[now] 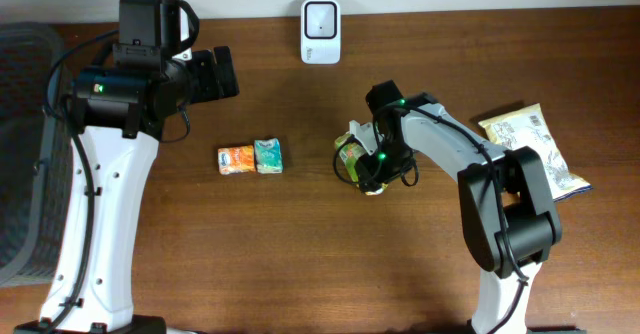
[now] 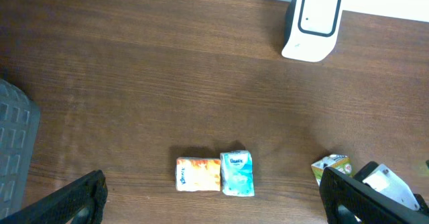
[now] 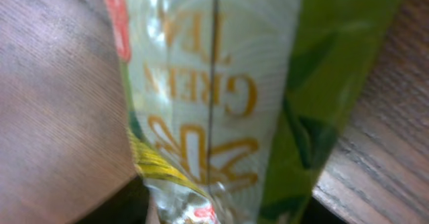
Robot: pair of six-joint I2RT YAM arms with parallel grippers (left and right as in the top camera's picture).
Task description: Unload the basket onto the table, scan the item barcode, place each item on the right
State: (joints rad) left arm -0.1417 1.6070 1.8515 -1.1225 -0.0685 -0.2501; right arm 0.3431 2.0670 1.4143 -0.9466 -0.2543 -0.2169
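Early stage, I'd judge: tea pack (image 1: 351, 151) sits mid-way across the bench (image 1: 300, 254), R hand (image 1: 366, 169) right on it. Wrist view is filled w/ the pack and the fingers are hidden, so can't tell if it's gripped. Scanner (image 1: 320, 31) is at far edge, well apart, nothing presented yet. L hand (image 1: 222, 72) wide, empty. Left to do: secure pack, lift, find barcode (not visible), face it to scanner.

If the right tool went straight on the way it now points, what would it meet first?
The green tea packet. It fills the right tool's wrist view at very close range; whether they touch is unclear.
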